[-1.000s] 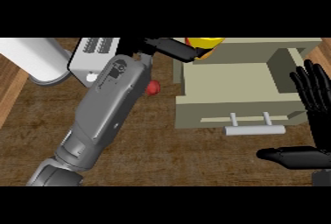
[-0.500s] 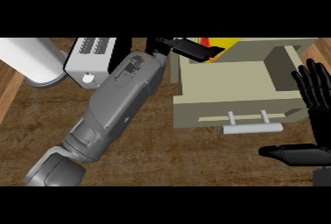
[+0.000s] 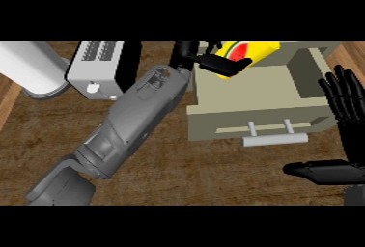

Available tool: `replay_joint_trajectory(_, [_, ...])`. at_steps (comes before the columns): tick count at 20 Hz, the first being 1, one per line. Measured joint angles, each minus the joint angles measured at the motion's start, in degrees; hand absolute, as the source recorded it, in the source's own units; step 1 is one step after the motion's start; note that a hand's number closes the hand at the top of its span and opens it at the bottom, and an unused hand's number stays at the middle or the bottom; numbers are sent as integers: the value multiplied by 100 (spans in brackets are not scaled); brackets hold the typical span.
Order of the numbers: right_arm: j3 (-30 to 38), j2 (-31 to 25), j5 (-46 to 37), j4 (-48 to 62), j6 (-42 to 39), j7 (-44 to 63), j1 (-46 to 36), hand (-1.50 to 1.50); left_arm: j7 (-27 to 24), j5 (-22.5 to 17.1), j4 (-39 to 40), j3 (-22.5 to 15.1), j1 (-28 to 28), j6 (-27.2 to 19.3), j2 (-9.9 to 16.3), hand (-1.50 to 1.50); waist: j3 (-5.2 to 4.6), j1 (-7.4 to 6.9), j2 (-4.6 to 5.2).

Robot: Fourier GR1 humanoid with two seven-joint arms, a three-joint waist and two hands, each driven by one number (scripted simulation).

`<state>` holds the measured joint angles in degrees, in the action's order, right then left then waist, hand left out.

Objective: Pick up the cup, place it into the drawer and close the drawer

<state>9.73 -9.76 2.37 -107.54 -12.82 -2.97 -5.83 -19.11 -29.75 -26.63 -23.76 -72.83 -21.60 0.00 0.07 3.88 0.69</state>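
The cup [image 3: 251, 52] is yellow with a red and green mark and lies tilted at the top of the view, above the back left corner of the open drawer [image 3: 242, 94]. My left hand [image 3: 208, 61] is shut on its left side, fingers curled round the rim, and hides part of it. The grey left forearm [image 3: 132, 125] slants up from the lower left. The beige drawer stands pulled out, its pale bar handle [image 3: 274, 139] facing me. At the right edge my right hand [image 3: 345, 103] rests open beside the drawer, fingers up and thumb pointing left.
A white toaster [image 3: 96, 68] stands at the back, left of my forearm. Further left lies a large white cylinder [image 3: 30, 68]. The brown wooden counter [image 3: 214, 173] shows in front of the drawer.
My left arm has swung to the right, bringing the cup further into view above the drawer's back left corner. The right hand has stayed in place.
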Motion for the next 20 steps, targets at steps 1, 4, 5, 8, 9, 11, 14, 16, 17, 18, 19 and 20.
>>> replay_joint_trajectory(1, [4, -17, 15, -24, -31, 0, 35, -150, 19, -34, 42, -126, 27, -11, 1, -150, 0, 18, 4])
replay_joint_trajectory(4, [-8, -46, 47, 12, -47, 78, -118, -150, 109, -154, 61, -543, 89, -89, 0, -150, 0, 63, 19])
replay_joint_trajectory(5, [11, -50, 43, 130, -66, -25, -141, -150, 147, -190, 53, -673, 107, -119, 0, -150, 0, 66, 23])
replay_joint_trajectory(8, [108, -143, 169, 114, -144, 28, -189, -150, 322, -211, 179, -1002, 58, -227, 0, -150, 1, 107, 31])
replay_joint_trajectory(9, [121, -153, 165, 186, -143, 5, -244, -150, 324, -209, 175, -1131, 102, -304, 0, -150, 2, 108, 36])
replay_joint_trajectory(11, [102, -138, 174, 145, -160, -19, -212, -150, 340, -225, 291, -1257, 75, -355, 1, -150, 2, 133, 46])
replay_joint_trajectory(14, [85, -127, 235, 143, -203, -25, -235, -150, 336, -358, 180, -1372, 21, -539, 0, -150, 0, 136, 45])
replay_joint_trajectory(16, [-2, -29, 366, 21, -225, 86, -220, -150, 180, -443, 50, -1429, 81, -672, 1, -150, -1, 133, 37])
replay_joint_trajectory(17, [27, -24, 537, -7, -295, 121, -217, -150, 64, -477, 54, -1408, 90, -676, 0, -150, -1, 125, 37])
replay_joint_trajectory(18, [47, -40, 697, 5, -383, 155, -241, -150, -5, -524, -22, -1421, 85, -764, 0, -150, -1, 127, 36])
replay_joint_trajectory(19, [95, -71, 868, -7, -488, 167, -207, 150, -75, -569, -69, -1384, 77, -761, -1, -150, -2, 92, 26])
replay_joint_trajectory(20, [63, -62, 953, -41, -554, 187, -180, 150, -160, -622, -128, -1357, 72, -774, 0, -150, -1, 70, 19])
